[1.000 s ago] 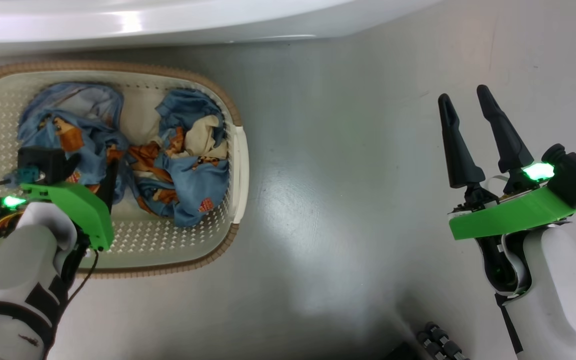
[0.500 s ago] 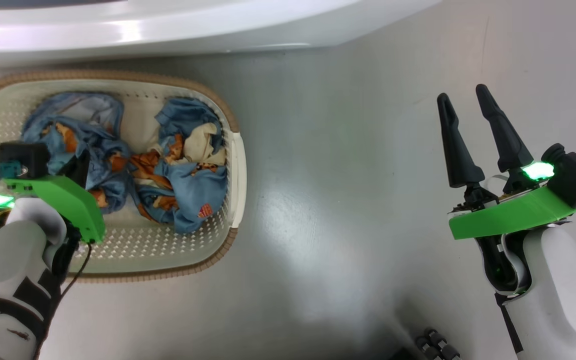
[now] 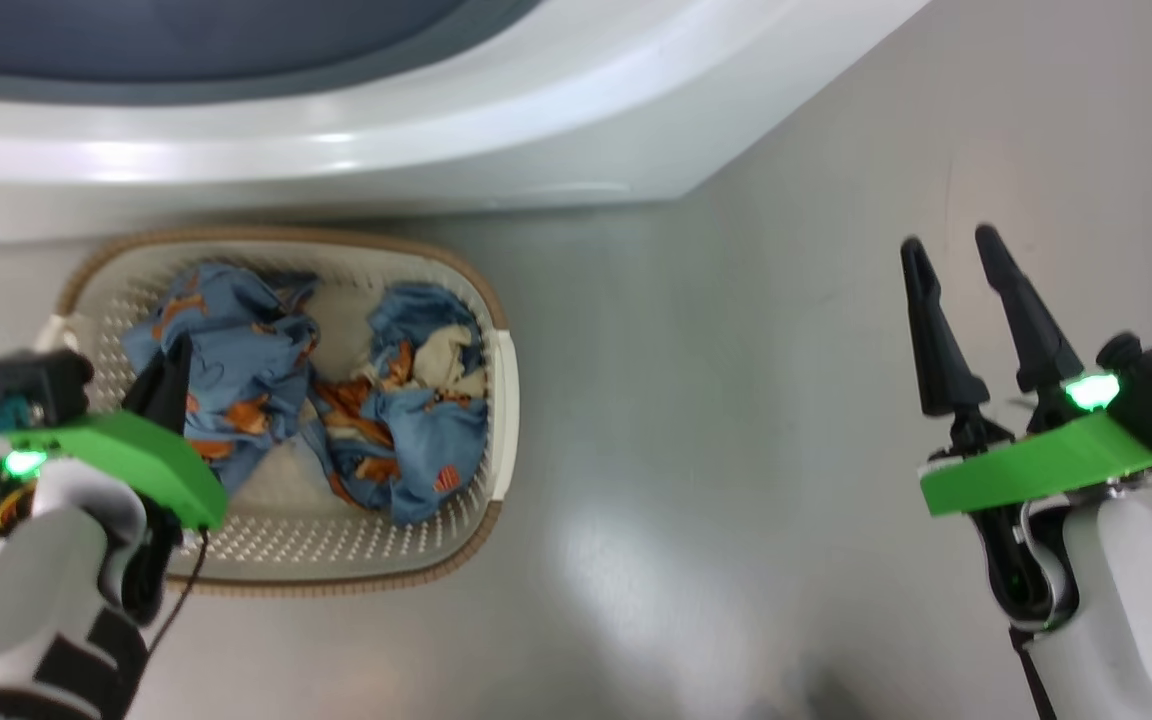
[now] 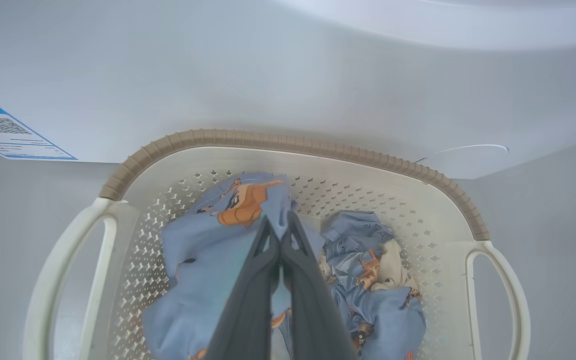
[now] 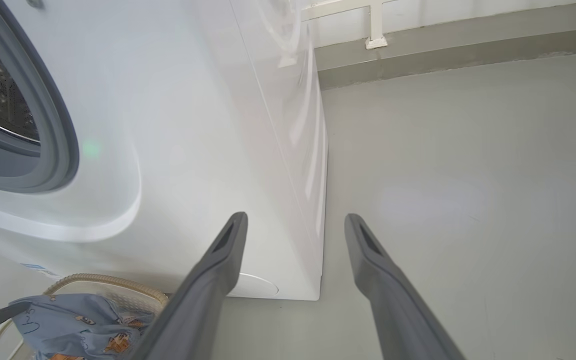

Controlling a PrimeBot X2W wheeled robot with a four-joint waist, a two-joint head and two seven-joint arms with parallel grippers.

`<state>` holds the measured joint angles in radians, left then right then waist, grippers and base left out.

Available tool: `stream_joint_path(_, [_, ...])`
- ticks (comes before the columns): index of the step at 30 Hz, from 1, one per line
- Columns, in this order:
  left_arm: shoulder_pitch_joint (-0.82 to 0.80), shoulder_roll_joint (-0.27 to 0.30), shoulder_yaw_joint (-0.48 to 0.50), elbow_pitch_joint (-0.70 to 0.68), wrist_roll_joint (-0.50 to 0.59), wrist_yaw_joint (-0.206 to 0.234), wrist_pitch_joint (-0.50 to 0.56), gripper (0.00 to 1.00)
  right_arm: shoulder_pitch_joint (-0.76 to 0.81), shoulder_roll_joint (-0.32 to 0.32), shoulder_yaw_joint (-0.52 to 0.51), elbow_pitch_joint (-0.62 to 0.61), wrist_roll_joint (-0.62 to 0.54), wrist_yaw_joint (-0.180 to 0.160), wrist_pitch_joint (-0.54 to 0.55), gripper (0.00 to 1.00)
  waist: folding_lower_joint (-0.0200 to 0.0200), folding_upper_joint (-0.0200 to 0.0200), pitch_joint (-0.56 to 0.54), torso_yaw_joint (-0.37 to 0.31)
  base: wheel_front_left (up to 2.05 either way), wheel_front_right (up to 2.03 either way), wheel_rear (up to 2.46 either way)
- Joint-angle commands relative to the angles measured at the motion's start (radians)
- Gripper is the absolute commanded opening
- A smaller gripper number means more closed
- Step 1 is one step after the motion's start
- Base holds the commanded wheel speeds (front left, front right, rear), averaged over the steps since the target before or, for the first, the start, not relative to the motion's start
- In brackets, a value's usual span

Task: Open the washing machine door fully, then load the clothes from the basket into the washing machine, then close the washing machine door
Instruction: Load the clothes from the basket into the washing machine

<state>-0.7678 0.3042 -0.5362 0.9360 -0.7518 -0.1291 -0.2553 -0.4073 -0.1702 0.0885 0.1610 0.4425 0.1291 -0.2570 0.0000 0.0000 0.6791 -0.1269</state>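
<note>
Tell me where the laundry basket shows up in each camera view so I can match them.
Head view: the basket sits left of centre, low in the picture.
Left wrist view: the basket spans the lower half, under the left gripper, which is shut on the clothes.
Right wrist view: the basket shows its brown rim at the bottom left corner.
Shared landmark: the washing machine, white, stands right behind the basket in all three.

The basket [image 3: 502,400], cream perforated plastic with a brown woven-look rim, sits left of centre in the head view. It is close under the white washing machine [image 3: 436,150], which spans the top edge. The clothes [image 3: 406,440], crumpled light-blue garments with orange-brown figures, lie inside in two heaps. The left heap is pinched by the closed left gripper [image 4: 279,222].
</note>
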Motion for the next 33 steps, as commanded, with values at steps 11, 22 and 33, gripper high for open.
stream_joint_path(11, [0.281,-0.007,0.247,-0.281,0.173,-0.002,-0.006,0.00,0.153,-0.043,-0.012,0.021,0.019,0.002,-0.005,1.00,0.0000,0.0000,-0.307,0.004,0.00,0.00,0.00])
stream_joint_path(22, [0.450,-0.031,0.337,-0.501,0.263,-0.002,-0.006,0.00,0.240,-0.077,-0.029,0.035,0.024,0.002,-0.005,1.00,0.0000,0.0000,-0.446,0.013,0.00,0.00,0.00])
stream_joint_path(33, [0.635,-0.073,0.408,-0.721,0.370,-0.002,-0.006,0.00,0.344,-0.093,-0.053,0.029,0.030,0.002,-0.005,1.00,0.0000,0.0000,-0.549,0.045,0.00,0.00,0.00])
